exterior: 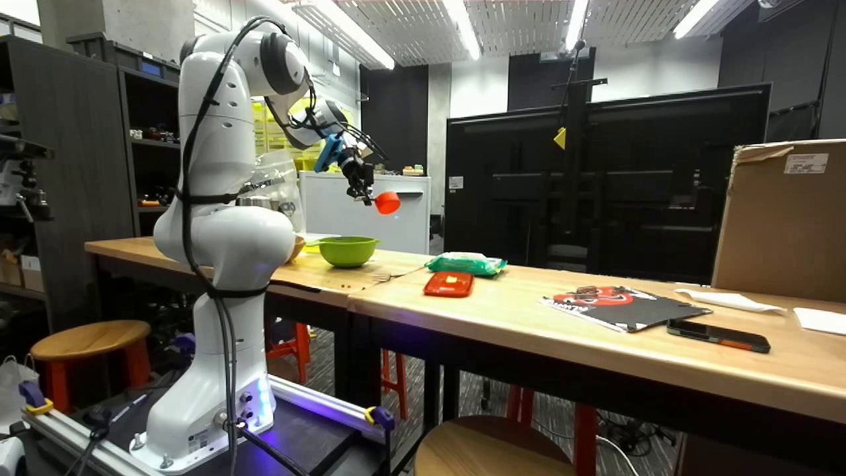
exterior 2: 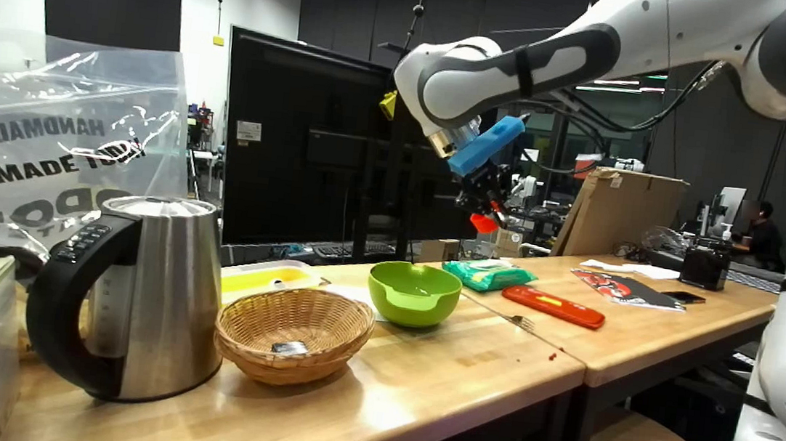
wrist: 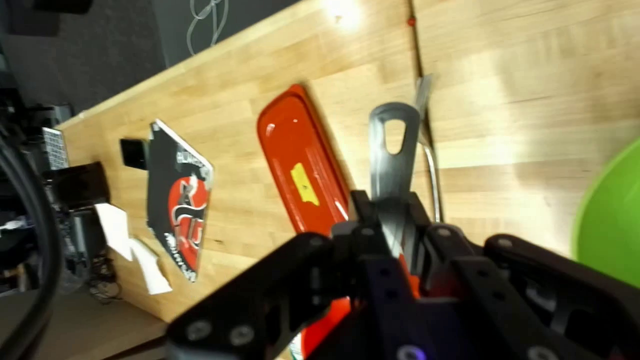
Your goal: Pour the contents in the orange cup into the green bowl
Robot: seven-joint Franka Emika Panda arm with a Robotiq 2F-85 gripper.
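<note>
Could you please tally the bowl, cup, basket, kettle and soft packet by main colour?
Green: 2 (green bowl, soft packet)
Orange-red: 1 (orange cup)
Tan: 1 (wicker basket)
Silver: 1 (kettle)
Total: 5

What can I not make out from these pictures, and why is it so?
Contents of the cup: in both exterior views, it is too small to tell.
Right part of the bowl: cut off by the wrist view's edge.
One end of the fork: in the wrist view, hidden by the gripper.
Label on the carton: print too small in an exterior view.
</note>
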